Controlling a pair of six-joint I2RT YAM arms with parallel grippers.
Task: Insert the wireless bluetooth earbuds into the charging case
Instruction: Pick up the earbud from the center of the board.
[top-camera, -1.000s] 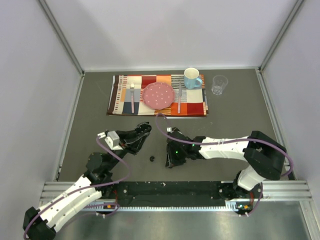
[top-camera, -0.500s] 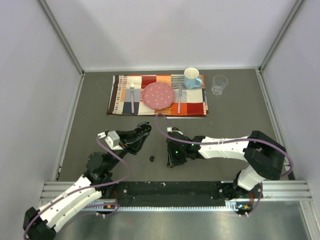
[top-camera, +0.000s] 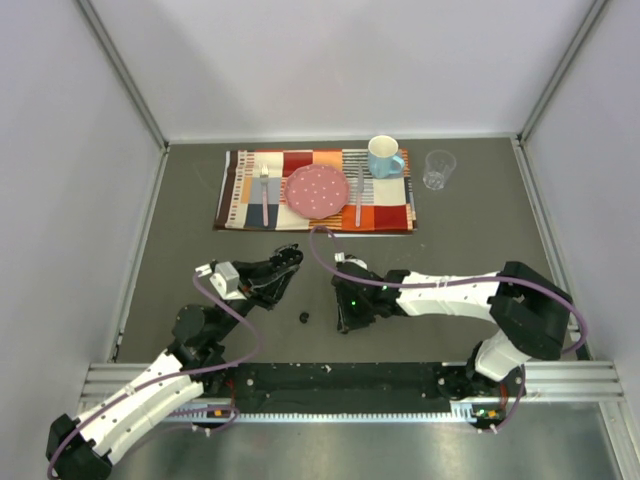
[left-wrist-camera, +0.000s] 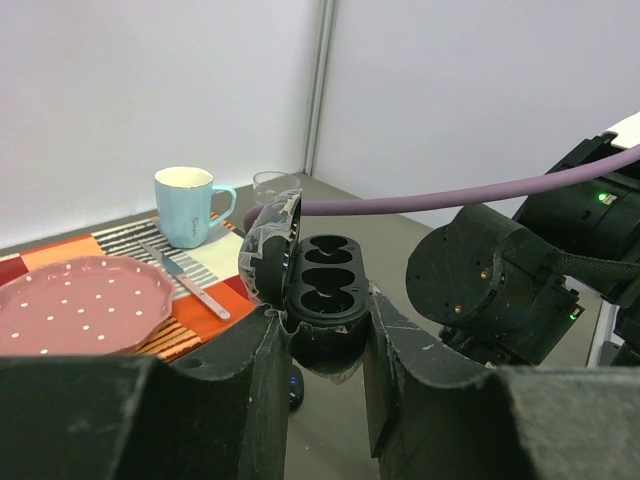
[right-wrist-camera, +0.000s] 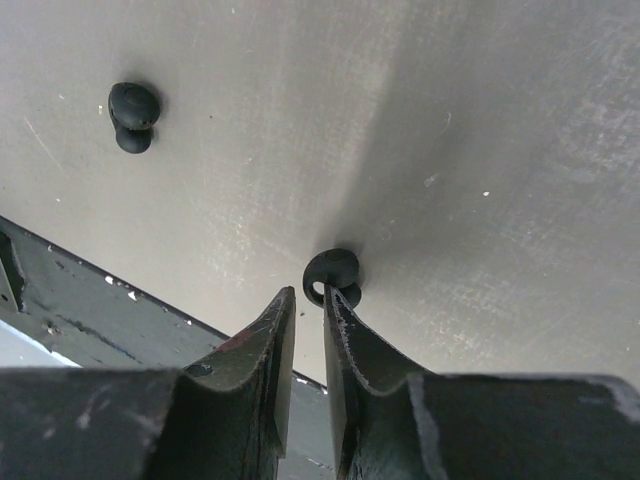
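Note:
My left gripper (top-camera: 285, 262) is shut on the black charging case (left-wrist-camera: 325, 290) and holds it above the table, lid open, with its sockets showing empty; the gripper also shows in the left wrist view (left-wrist-camera: 325, 335). My right gripper (top-camera: 343, 322) points down at the table near the front edge. In the right wrist view its jaws (right-wrist-camera: 308, 295) stand a narrow gap apart with nothing between them. One tiny black earbud (right-wrist-camera: 335, 272) lies on the table touching the right fingertip. A second earbud (right-wrist-camera: 133, 103) lies apart to the left, also seen from above (top-camera: 304, 318).
A striped placemat (top-camera: 240, 195) at the back holds a pink plate (top-camera: 318, 189), fork, knife and blue mug (top-camera: 383, 156). A clear glass (top-camera: 438, 168) stands to its right. The black front rail (right-wrist-camera: 60, 300) runs just in front of the right gripper.
My right gripper has shifted slightly to the right over the table. The left arm and the case have not moved.

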